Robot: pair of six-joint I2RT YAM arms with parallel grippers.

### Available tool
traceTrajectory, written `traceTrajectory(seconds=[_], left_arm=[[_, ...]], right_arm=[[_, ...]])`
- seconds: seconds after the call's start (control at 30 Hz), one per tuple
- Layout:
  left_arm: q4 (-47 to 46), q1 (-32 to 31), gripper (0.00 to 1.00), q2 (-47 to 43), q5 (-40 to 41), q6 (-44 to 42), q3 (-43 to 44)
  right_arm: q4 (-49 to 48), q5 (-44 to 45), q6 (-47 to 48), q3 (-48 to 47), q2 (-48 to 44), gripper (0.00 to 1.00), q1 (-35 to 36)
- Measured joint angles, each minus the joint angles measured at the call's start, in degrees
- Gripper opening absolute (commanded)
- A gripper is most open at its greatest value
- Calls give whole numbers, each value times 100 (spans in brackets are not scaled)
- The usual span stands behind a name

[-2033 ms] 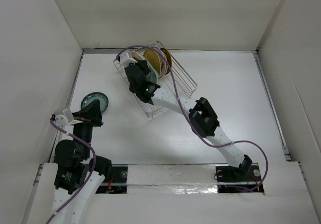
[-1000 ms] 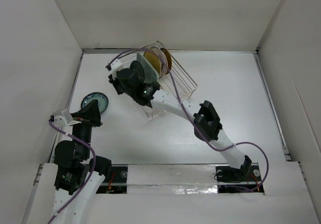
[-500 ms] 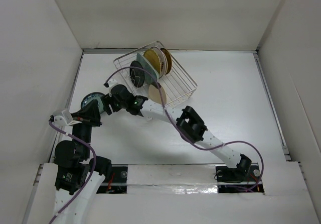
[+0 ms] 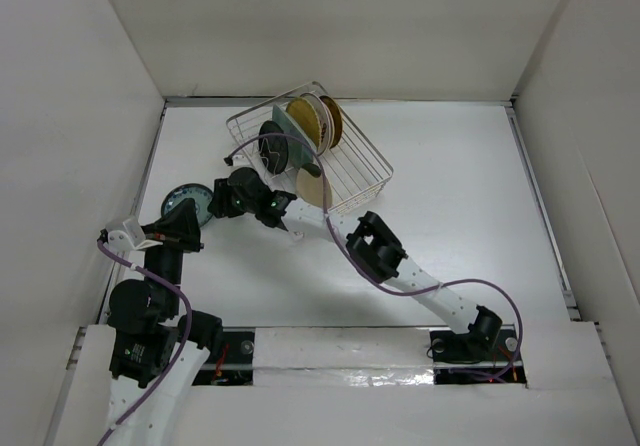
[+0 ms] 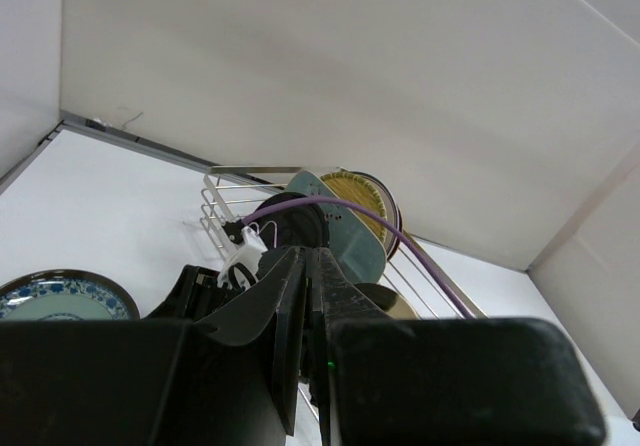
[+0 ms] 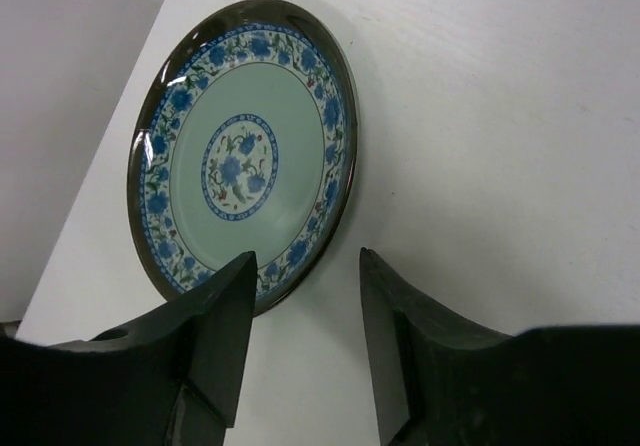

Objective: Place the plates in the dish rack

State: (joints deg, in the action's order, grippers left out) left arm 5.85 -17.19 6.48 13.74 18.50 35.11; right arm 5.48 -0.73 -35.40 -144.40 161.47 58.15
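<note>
No text, label, brand, number or sign can be read on anything in these views.

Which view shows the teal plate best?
Right wrist: the teal plate lies in the upper left of the frame, nearly whole, pattern clear, beyond the open right end effector. Top external shows it small, partly behind that end effector. Left wrist catches only part of it.
</note>
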Motion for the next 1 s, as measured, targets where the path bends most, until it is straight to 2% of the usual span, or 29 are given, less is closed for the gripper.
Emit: traceTrajectory(seconds=[0.03,0.3,0.53,0.63,0.83,1.0], left_arm=[[0,0,5,0,0,0,0],[2,0,5,-37,33,2,0],[0,0,5,-63,94,2,-2],[0,0,5,-61,109,2,-2],[-2,2,5,-35,131,0,-2],[-2,2,5,20,146,0,-2]], right_arm=[[-11,-4,-85,0,7,40,0],[-66,-146,-452,0,48,24,2],[-170,-317,-649,-24,70,0,-13],[-398,-428,-682,83,59,0,-15],[-1342,-470,-651,1694,-684,0,-31],[-1626,-365,-284,2763,-1502,0,0]])
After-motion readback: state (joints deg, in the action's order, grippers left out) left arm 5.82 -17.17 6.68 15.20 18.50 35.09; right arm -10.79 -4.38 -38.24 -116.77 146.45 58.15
